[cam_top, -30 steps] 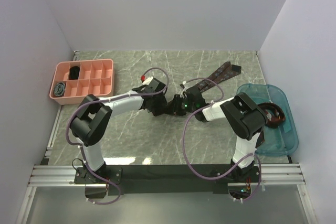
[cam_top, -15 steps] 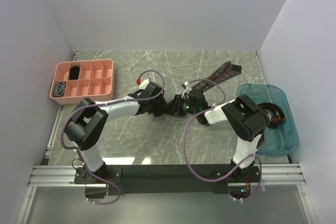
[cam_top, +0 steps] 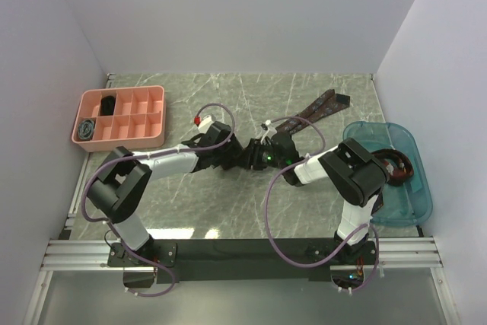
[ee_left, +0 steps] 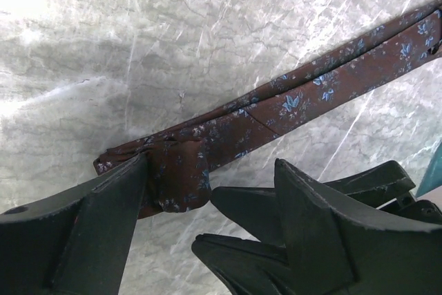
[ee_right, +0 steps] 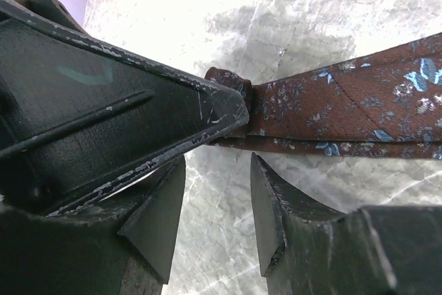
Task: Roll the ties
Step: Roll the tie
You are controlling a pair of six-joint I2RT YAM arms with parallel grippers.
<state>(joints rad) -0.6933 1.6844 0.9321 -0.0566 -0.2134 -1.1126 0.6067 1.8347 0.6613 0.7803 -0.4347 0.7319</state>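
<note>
A dark maroon tie with small blue flowers lies as a long strip on the marble table, running from the middle to the back right. Its near end is folded over. My left gripper is open, and the folded end rests against its left finger. My right gripper is open and faces the left one, its fingers reaching between the left jaws. In the right wrist view the tie lies just past the open fingertips, with the left finger on its end.
A pink divided tray at the back left holds a grey-blue coiled tie and a black coil. A blue bin at the right holds another brownish tie. White walls enclose the table.
Both grippers have hardly moved, staying together at the tie's end. The left arm's elbow has swung down and to the left.
</note>
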